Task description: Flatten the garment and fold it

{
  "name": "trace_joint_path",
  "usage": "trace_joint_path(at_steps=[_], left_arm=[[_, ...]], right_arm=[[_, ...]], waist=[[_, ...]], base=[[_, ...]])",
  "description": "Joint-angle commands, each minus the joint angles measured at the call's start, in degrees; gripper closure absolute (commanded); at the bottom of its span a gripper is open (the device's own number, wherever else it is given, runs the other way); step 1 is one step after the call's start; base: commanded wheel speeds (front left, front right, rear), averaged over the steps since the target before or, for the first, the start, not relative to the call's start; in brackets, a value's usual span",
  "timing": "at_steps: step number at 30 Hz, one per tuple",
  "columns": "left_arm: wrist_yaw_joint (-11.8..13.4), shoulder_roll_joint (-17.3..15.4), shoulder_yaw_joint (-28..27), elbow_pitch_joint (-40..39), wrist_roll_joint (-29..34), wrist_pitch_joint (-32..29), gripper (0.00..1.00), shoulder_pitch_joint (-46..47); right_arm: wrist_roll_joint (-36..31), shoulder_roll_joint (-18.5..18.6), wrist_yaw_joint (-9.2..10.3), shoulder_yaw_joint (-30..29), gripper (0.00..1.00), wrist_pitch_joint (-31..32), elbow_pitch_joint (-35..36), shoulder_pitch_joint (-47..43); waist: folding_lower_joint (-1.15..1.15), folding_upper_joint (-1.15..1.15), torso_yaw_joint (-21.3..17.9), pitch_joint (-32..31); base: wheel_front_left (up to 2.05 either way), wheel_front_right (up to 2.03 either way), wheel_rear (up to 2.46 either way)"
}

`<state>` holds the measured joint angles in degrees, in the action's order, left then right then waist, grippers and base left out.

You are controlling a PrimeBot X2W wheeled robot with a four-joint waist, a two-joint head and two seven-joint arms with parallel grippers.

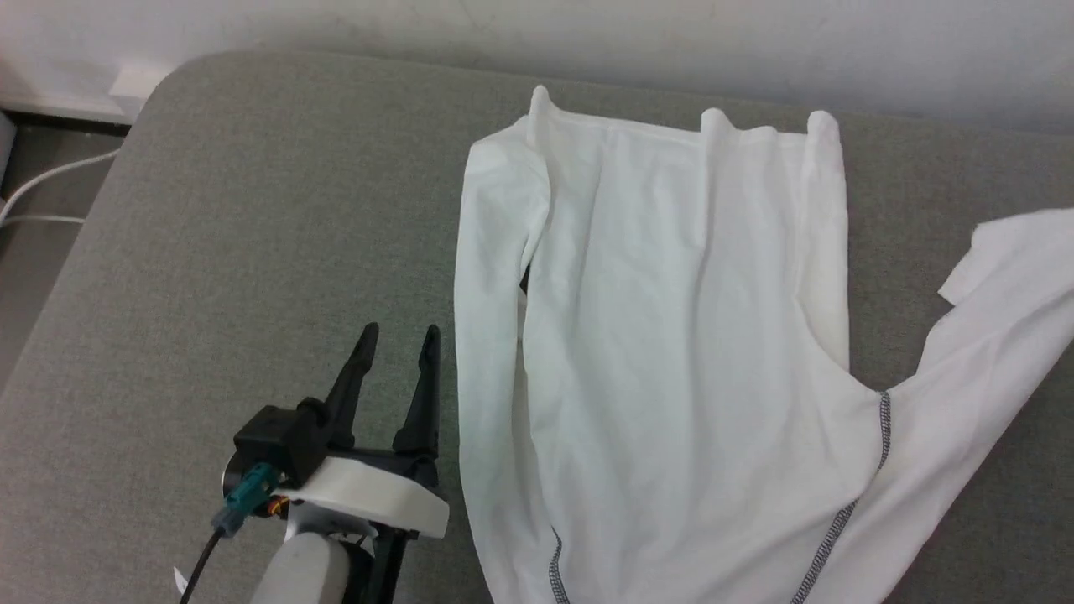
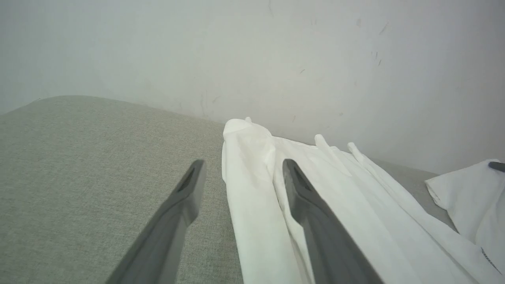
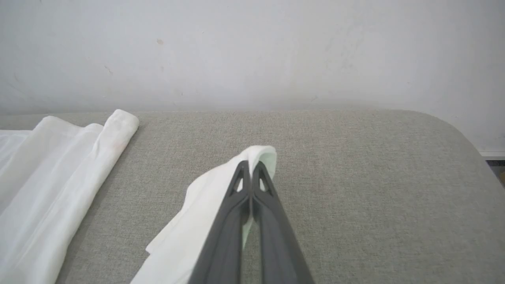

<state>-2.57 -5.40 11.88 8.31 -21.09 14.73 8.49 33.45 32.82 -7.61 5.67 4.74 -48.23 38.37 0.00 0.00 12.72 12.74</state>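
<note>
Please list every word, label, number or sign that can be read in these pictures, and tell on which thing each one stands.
None can be read.
The white shirt, grey surface, wall and left gripper: no text.
The small white slip below that gripper: too small to read.

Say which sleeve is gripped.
The sleeve splayed out rightward, pinched in the shut right gripper; the other sleeve lies flat on the left, ungripped.

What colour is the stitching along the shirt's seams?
Dark grey zigzag stitching on the thin white fabric shirt, clearest in the head view.
</note>
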Motion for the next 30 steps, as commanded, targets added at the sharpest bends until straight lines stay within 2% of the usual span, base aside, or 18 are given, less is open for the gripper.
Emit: trace_joint_path(at_steps=[1,5,9,14,17,20,24,30], left_arm=[[-0.48,0.15,-0.50,0.18,0.42,0.27,0.00,-0.94],[-0.66,0.06,-1.46,0.18,0.27,0.27,0.00,-2.73],[-0.78,0.02,-2.08,-0.21,0.04,0.27,0.00,-4.55],[-0.84,-0.23,-2.45,-0.48,-0.31,0.27,0.00,-6.42],[-0.85,-0.35,-2.46,-0.59,-0.60,0.24,0.00,-7.08],[-0.67,-0.16,-1.88,-0.99,-0.66,-0.08,0.00,-7.09],[-0.83,0.08,-1.25,-0.43,-1.14,-0.34,0.00,-6.66],[-0.75,0.29,-0.95,0.11,-1.54,-0.25,0.00,-6.86]], right_arm=[[0.23,-0.40,0.12,-0.78,1.00,-1.24,0.88,-0.93],[-0.40,-2.23,0.12,-2.50,1.00,-4.71,6.46,-2.90],[-3.98,-5.12,0.12,-2.26,1.00,-5.96,15.96,-5.91],[-11.48,-11.58,0.12,-1.42,1.00,-2.84,28.75,-10.08],[-18.00,-15.72,0.12,1.30,1.00,0.31,33.79,-12.34],[-22.05,-19.79,0.12,4.93,1.00,2.26,35.12,-14.01],[-24.89,-23.02,0.12,10.90,1.00,2.57,32.86,-15.62],[-26.21,-23.73,0.12,17.86,1.00,2.31,26.93,-16.63]], waist=[[0.00,0.00,-1.83,-3.08],[0.00,0.00,-2.40,-5.43],[0.00,0.00,-2.19,-7.20],[0.00,0.00,-1.09,-8.60],[0.00,0.00,0.08,-8.75],[0.00,0.00,1.90,-8.39],[0.00,0.00,4.45,-7.77],[0.00,0.00,6.07,-6.99]], base=[[0.00,0.00,0.00],[0.00,0.00,0.00],[0.00,0.00,0.00],[0.00,0.00,0.00],[0.00,0.00,0.00],[0.00,0.00,0.00],[0.00,0.00,0.00],[0.00,0.00,0.00]])
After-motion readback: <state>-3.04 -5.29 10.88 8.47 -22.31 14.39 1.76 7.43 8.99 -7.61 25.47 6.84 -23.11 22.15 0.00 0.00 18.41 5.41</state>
